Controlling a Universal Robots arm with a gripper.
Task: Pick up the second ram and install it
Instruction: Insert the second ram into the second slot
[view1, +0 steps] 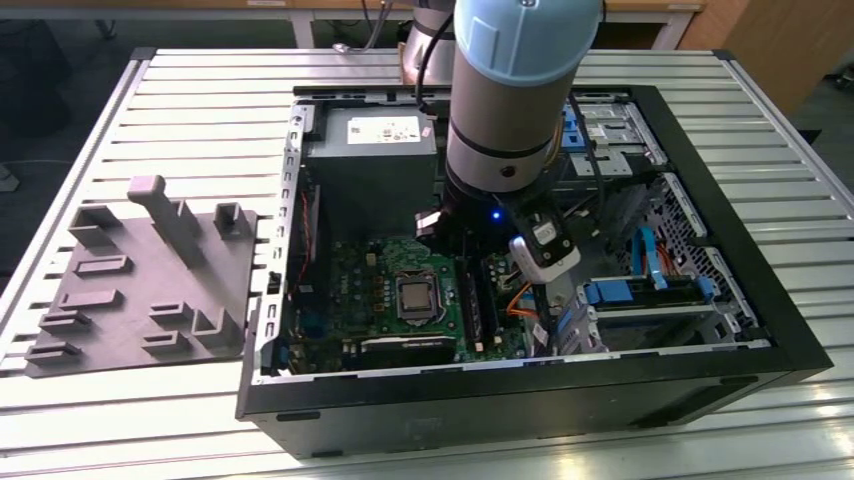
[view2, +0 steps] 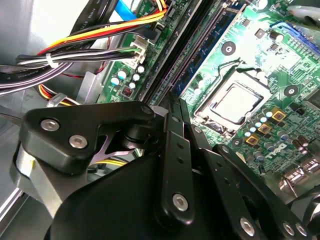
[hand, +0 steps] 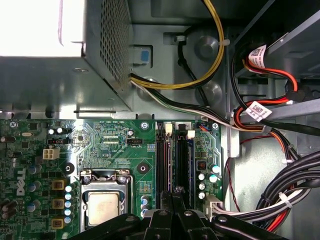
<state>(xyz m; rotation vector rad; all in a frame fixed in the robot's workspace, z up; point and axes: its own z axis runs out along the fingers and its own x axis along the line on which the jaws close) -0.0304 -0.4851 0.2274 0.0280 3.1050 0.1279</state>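
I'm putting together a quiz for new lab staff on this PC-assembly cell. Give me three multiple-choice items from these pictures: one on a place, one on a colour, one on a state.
1. Where is the gripper?
A. over the grey tray on the table
B. over the memory slots beside the processor
C. outside the case, over the bare table

2. What colour is the motherboard?
A. red
B. white
C. green

3. How is the computer case?
A. open, its inside showing
B. closed by a side panel
C. standing upright

Answers:
1 B, the first wrist view puts the gripper right at the end of the slots.
2 C, the board is green in both wrist views.
3 A, the exterior view looks straight in onto the board and cables.
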